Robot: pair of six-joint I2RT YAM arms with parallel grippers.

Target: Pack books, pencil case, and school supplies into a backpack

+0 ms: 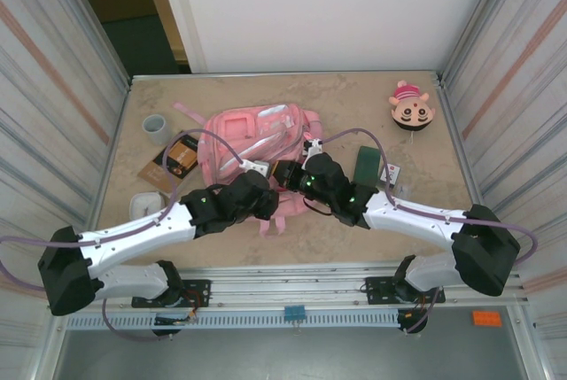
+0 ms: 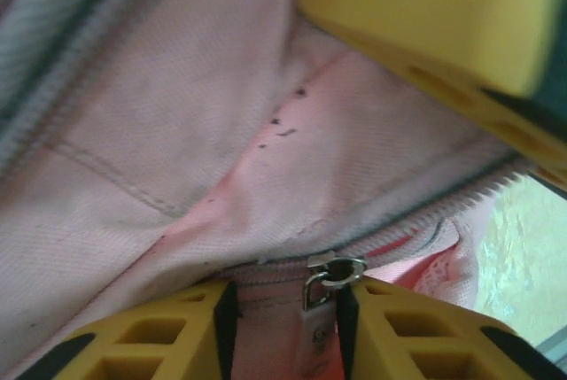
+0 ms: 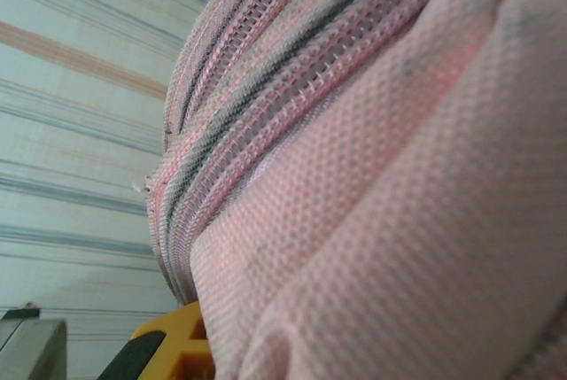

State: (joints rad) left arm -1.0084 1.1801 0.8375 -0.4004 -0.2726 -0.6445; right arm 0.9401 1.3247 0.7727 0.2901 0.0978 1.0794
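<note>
The pink backpack point(image 1: 257, 136) lies mid-table, and both grippers meet at its near edge. My left gripper point(image 1: 266, 174) stands narrowly open around the metal zip pull point(image 2: 330, 275). The pull's pale tab hangs between the yellow fingers point(image 2: 416, 331), against the right pad. My right gripper point(image 1: 297, 174) is shut on the backpack's fabric point(image 3: 381, 185), which hides all but one yellow finger point(image 3: 168, 345). The orange-brown book point(image 1: 177, 160) lies left of the backpack. The dark green pencil case point(image 1: 364, 166) lies to its right, with a tiny pale bluish-grey item point(image 1: 390, 172) beside it.
A small grey cup point(image 1: 157, 126) stands at the back left and a white object point(image 1: 142, 205) near the left arm. A round cartoon-face toy point(image 1: 411, 108) sits at the back right. Corrugated walls close both sides. The right gripper's finger point(image 2: 443, 26) crosses the left wrist view's top.
</note>
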